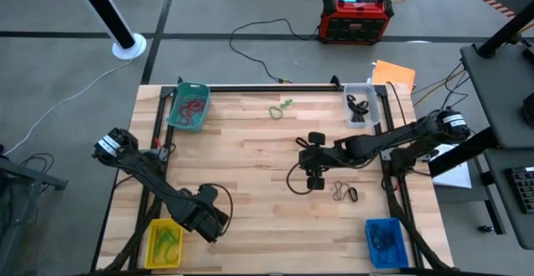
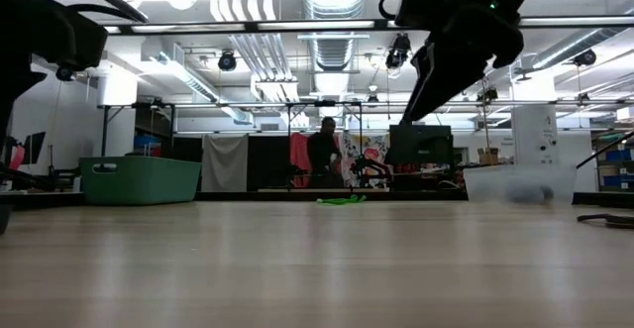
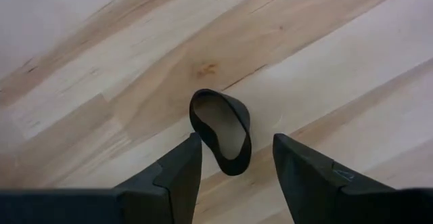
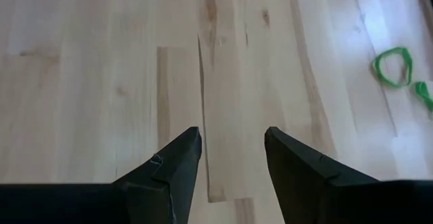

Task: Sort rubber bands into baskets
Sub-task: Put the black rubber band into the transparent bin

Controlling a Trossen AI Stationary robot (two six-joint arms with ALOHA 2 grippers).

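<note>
A black rubber band [image 3: 220,129] lies flat on the wooden table near the yellow basket [image 1: 164,243]. My left gripper [image 3: 238,137] points down over it, open, with one finger on either side of the band. My right gripper [image 4: 232,130] is open over bare wood at mid-table [image 1: 307,163]. Two green bands [image 4: 392,67] lie toward the far edge [image 1: 279,107], and brownish bands [image 1: 346,193] lie near the right gripper. The teal basket [image 1: 188,107] holds red bands. The clear basket [image 1: 361,105] holds black ones. The blue basket [image 1: 385,241] stands at the near right.
A black frame runs along the table's far edge and sides [image 1: 275,87]. A red-and-black box [image 1: 356,17] and cables lie on the floor beyond the table. In the low view a person [image 2: 322,150] stands far off in the room behind the table.
</note>
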